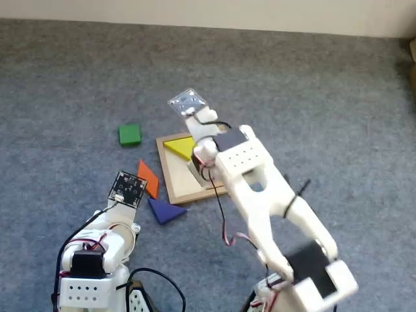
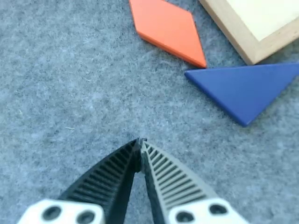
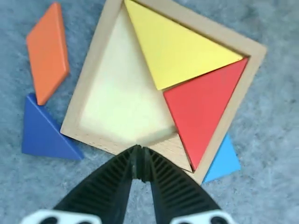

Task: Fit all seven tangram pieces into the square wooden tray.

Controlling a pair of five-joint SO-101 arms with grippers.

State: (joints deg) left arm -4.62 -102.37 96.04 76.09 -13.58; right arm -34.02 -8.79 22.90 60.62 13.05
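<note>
Three pieces, yellow triangle (image 3: 173, 46), red triangle and small wood-coloured triangle, lie in the tray (image 3: 92, 70). Left end effector (image 2: 140, 142) and right end effector (image 3: 139, 151) are pinched together, empty; the left should probably spread wide before taking the nearby blue triangle (image 2: 247, 91).

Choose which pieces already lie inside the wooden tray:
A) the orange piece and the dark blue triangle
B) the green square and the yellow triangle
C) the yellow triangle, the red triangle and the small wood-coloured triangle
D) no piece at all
C: the yellow triangle, the red triangle and the small wood-coloured triangle lie within the rim of the wooden tray.
</note>
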